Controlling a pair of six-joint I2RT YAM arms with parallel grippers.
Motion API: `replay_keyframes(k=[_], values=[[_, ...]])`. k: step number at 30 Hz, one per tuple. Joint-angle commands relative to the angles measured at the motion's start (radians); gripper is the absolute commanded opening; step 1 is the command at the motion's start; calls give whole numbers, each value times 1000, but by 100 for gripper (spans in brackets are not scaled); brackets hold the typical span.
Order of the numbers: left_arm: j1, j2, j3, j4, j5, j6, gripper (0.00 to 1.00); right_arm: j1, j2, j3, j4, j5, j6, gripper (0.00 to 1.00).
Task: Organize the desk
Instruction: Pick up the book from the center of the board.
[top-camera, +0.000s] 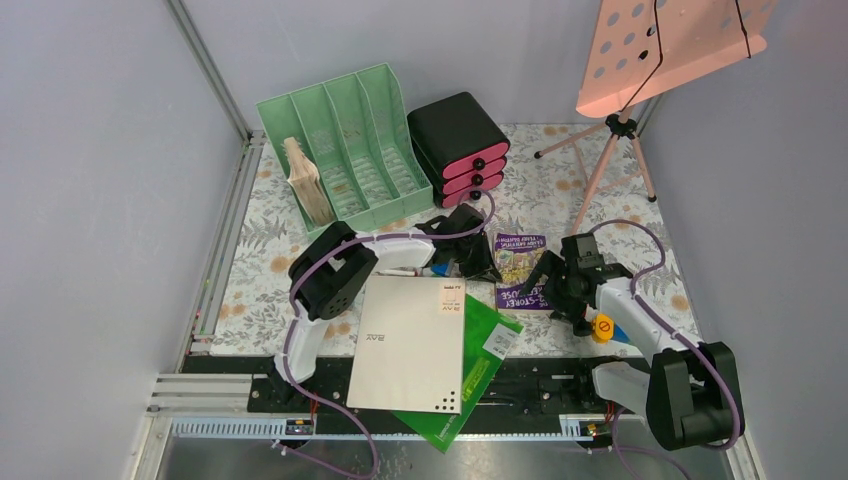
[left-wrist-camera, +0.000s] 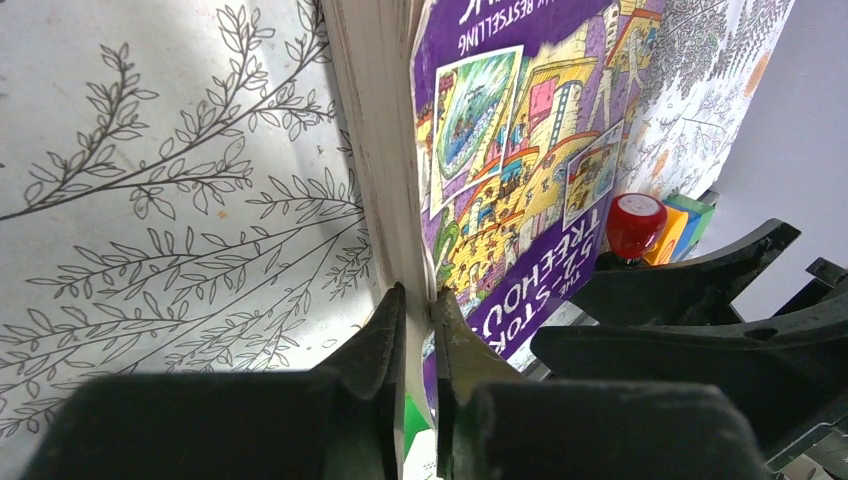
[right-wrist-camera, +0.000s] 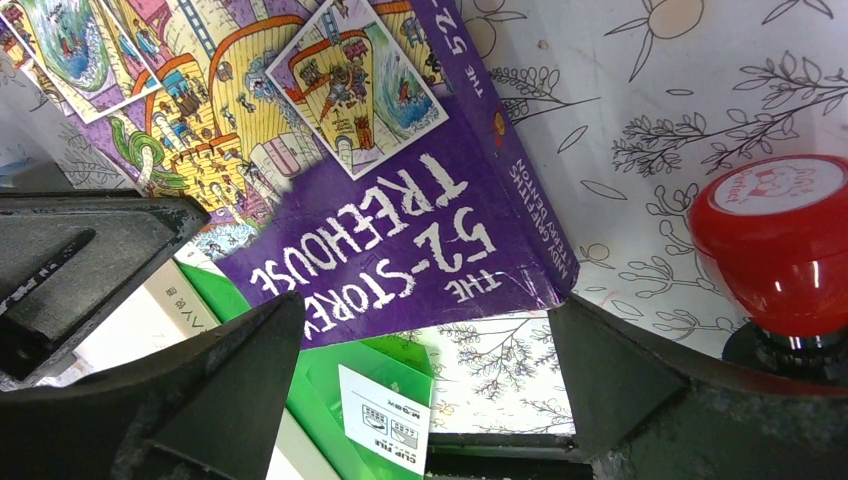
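Now the left claw (left-wrist-camera: 418, 305) pinches the purple book (top-camera: 515, 262) by its left edge, and the right claw (right-wrist-camera: 425, 320) hangs open nearby.

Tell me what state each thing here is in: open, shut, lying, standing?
Purple book, lying flat on the desk, cover up.
Left hand, shut at the book's edge.
Right hand, open over the book's corner.
Drawer box, all three drawers shut.
File rack, upright, one slot filled.
White folder, flat atop the green file.
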Motion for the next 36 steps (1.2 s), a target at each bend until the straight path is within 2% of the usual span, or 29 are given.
replay_keyframes(k=[1,5,14,21,25,29,36], values=[[-4,-24,18,27,6,14,0,-7,-27,-3,51,-47,-13,99],[-2,-78,5,39,19,25,0,-7,-91,-26,50,-25,-4,99],[32,-207,-81,134,67,1,0,-8,-382,-113,58,63,45,99],[52,-245,-57,125,126,-9,0,-8,-510,-146,35,113,78,99],[60,-268,-35,57,130,2,0,-8,-500,-145,37,113,80,99],[65,-309,-66,47,132,5,0,-9,-414,-130,72,71,60,99],[92,-392,-225,208,189,-88,0,-31,-264,-123,158,-90,35,99]])
